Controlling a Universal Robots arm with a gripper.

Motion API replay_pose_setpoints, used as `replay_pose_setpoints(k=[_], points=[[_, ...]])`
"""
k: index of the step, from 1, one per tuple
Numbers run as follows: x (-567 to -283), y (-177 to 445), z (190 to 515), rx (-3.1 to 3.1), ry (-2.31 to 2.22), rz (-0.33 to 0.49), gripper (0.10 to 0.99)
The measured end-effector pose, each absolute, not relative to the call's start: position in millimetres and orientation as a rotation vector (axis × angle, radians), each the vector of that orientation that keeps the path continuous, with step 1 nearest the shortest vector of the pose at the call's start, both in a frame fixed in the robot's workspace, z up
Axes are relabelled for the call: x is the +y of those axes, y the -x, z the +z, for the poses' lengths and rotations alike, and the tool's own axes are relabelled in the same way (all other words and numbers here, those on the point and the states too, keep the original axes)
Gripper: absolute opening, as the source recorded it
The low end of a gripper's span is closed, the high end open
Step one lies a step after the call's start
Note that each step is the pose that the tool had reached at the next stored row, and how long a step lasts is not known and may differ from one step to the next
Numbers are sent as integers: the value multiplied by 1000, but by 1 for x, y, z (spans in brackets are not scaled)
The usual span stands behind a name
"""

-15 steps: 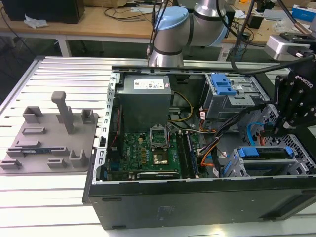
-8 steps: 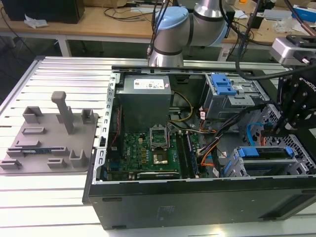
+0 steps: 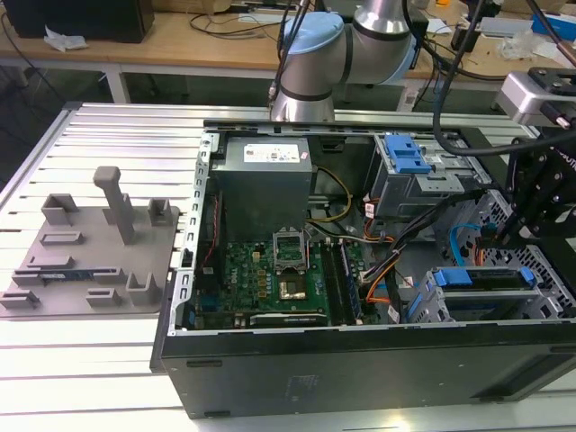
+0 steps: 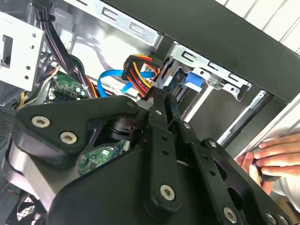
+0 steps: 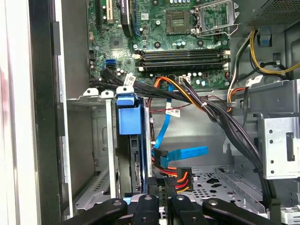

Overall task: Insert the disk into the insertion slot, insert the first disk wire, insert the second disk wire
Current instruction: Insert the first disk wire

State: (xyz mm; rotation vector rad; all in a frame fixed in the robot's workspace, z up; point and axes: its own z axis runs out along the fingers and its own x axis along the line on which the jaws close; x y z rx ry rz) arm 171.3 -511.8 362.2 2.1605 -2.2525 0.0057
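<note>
1. The flat hard drive in its bright blue plastic carrier (image 5: 127, 119) stands on edge inside the grey perforated sheet-metal drive cage (image 5: 93, 140).
2. Its long axis runs from the blue tab end, which faces the green motherboard (image 5: 178, 28), back toward the black gripper (image 5: 161, 185).
3. The gripper's fingers are narrow, pinching a black plug (image 5: 180, 176) with red, yellow and orange wires just beside the drive's rear end.

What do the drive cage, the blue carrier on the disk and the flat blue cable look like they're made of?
The insertion slot: bare grey sheet metal, dull sheen, folded tabs. The disk's carrier: probably moulded plastic, bright blue, smooth, matte. The flat cable: apparently flexible plastic sheathing, blue, curving loosely.
</note>
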Motion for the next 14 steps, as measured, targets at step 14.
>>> replay_pose_setpoints(k=[14], points=[[-512, -172, 362, -2197, -2198, -2, 169]])
